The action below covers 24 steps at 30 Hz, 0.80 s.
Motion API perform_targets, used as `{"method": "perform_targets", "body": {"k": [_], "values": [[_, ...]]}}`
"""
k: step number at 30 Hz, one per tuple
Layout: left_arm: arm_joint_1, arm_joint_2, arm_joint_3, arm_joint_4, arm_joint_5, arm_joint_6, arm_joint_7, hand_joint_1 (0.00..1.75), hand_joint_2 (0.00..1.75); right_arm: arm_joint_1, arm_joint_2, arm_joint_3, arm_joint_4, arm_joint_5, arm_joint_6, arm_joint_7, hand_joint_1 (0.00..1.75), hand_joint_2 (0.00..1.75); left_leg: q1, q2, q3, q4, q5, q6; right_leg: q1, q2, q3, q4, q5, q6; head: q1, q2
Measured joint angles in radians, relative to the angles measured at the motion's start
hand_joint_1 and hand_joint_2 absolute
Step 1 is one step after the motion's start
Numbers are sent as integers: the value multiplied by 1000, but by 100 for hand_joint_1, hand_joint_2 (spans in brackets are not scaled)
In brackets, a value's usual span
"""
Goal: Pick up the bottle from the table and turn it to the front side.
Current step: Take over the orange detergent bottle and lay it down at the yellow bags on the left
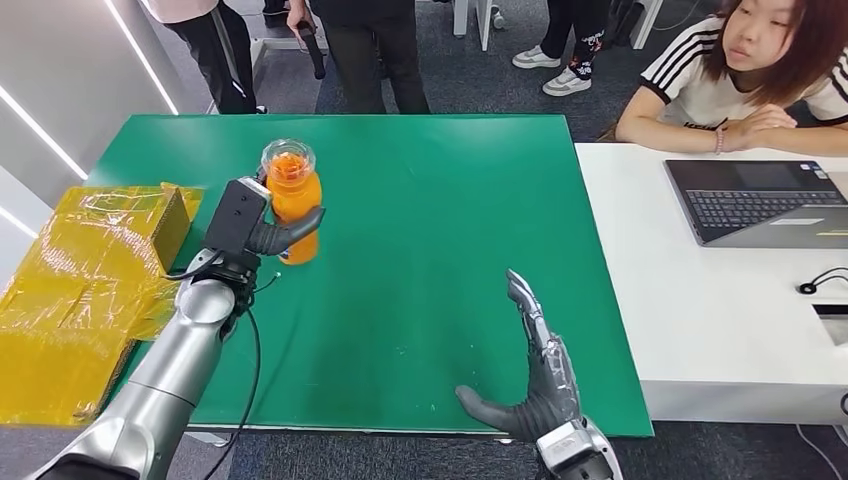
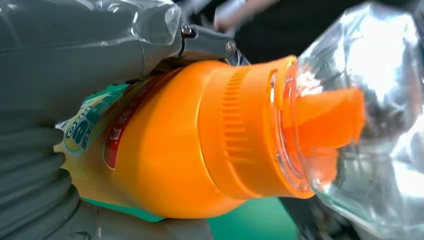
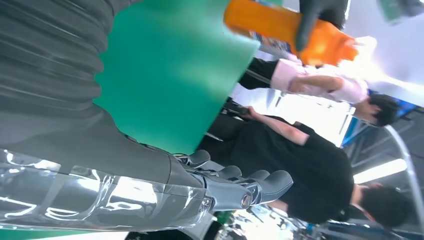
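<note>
**Left hand grips the orange bottle**

Nearest the robot, the right hand hovers over the front edge of the green-covered surface, released, its fingers straight and spread with the thumb out to the side; it holds nothing. In the right wrist view the same hand shows its fingers extended side by side.

Farther in and to the left, the left hand is wrapped around the orange plastic bottle with a clear domed cap, thumb across its front and the fingers behind. The bottle stands roughly upright; whether its base touches the surface or is lifted off it cannot be told from the head view. The left wrist view shows the bottle close up, the grey thumb pressed along its printed label and the clear cap beyond the ribbed orange collar.

Left of the surface lies a yellow-wrapped cardboard box. To the right stands a white table with 1 open grey laptop. Beyond it a seated person leans on folded arms, and other people stand past the far edge.
</note>
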Motion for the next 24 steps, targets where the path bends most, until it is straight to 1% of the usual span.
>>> {"method": "perform_targets", "body": {"k": [2,5,6,8,10,14,17,20,22,24], "values": [[0,23,0,-18,-70,38,4,175,175,0,-1,1,-15,0,1,3,0,175,0,0,0,0,0,0,0,0,0,0,0,0,0,0],[1,49,0,-41,-136,71,12,175,175,1,-2,2,-29,0,2,3,0,175,0,-1,0,0,0,0,0,-1,0,0,0,0,0,0],[3,58,0,-51,-176,91,19,175,175,2,-3,2,-31,-1,2,1,0,175,0,-1,-1,0,0,0,0,-1,0,0,0,0,0,0],[8,86,0,-84,-308,152,44,175,175,3,-6,2,-38,-9,1,-8,0,175,0,1,-1,0,0,0,0,0,0,0,0,0,0,0],[12,129,0,-128,-467,214,82,175,175,6,-12,2,-47,-24,0,-19,0,175,0,2,0,0,0,0,0,2,-1,0,0,0,0,0],[19,223,0,-202,-785,303,147,175,175,17,-16,0,-62,-59,-2,-42,0,175,0,2,0,0,0,0,0,1,-1,0,0,0,0,0],[28,277,-1,-217,-991,352,197,175,175,33,-16,-5,-78,-71,-2,-53,0,175,0,2,0,-1,0,0,0,1,-1,0,0,0,0,0],[61,334,-2,-226,-1194,395,271,175,175,63,-16,-13,-101,-71,-2,-66,0,175,0,4,0,-1,0,-1,0,3,-1,0,0,0,0,0],[85,368,-11,-228,-1292,408,333,175,175,78,-18,-21,-113,-73,-3,-76,0,175,0,4,0,-1,-1,-1,0,3,-2,0,0,0,0,0],[96,396,-31,-227,-1332,411,388,175,175,82,-20,-28,-120,-78,-6,-82,0,175,0,4,-1,-1,0,-1,0,3,-2,0,0,0,0,0]]}}
